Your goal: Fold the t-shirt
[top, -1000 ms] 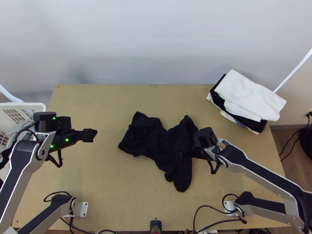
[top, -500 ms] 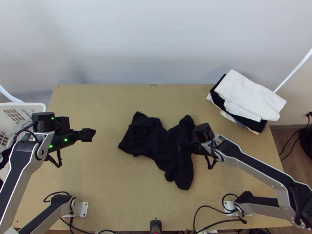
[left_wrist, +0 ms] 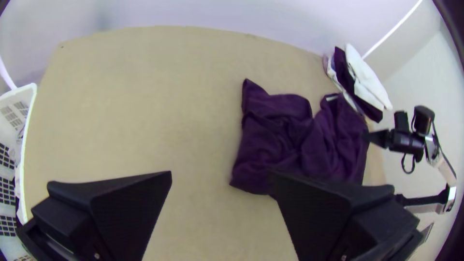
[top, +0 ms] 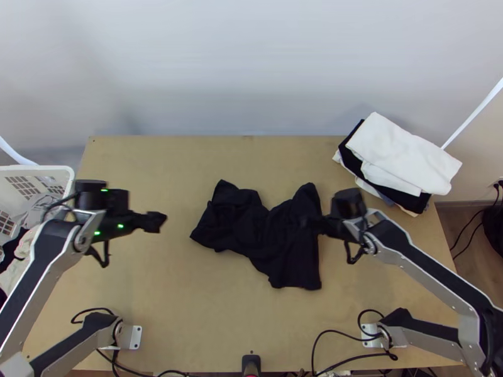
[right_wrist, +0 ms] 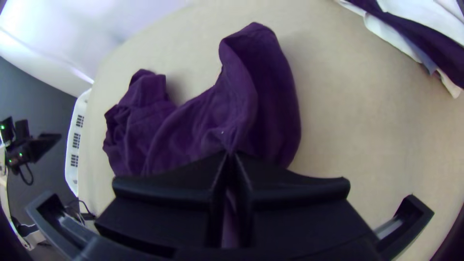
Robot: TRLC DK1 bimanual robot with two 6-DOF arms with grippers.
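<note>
Clearly, the right pincer (top: 307, 222) clenches the rumpled dark t-shirt (top: 242, 220); the left pincer (top: 160, 222) gapes.

our two arms (top: 432, 272), silver-grey sides, black upper faces, black joints (top: 82, 239), squat black cylinders (top: 91, 194) by the wrists, thin looping black cables (top: 105, 259), small green lights (top: 120, 226) towards our left arm's end, silver base plates (top: 134, 337)

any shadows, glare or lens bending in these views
Top view: even light, a faint soft shadow on the wall, no strong glare on the table, folds hard to read in the dark t-shirt; left wrist view: fisheye bows the table's far edge, right-hand corners dark; right wrist view: table edge curved, lower corners dark, soft shadow beside the t-shirt.
</note>
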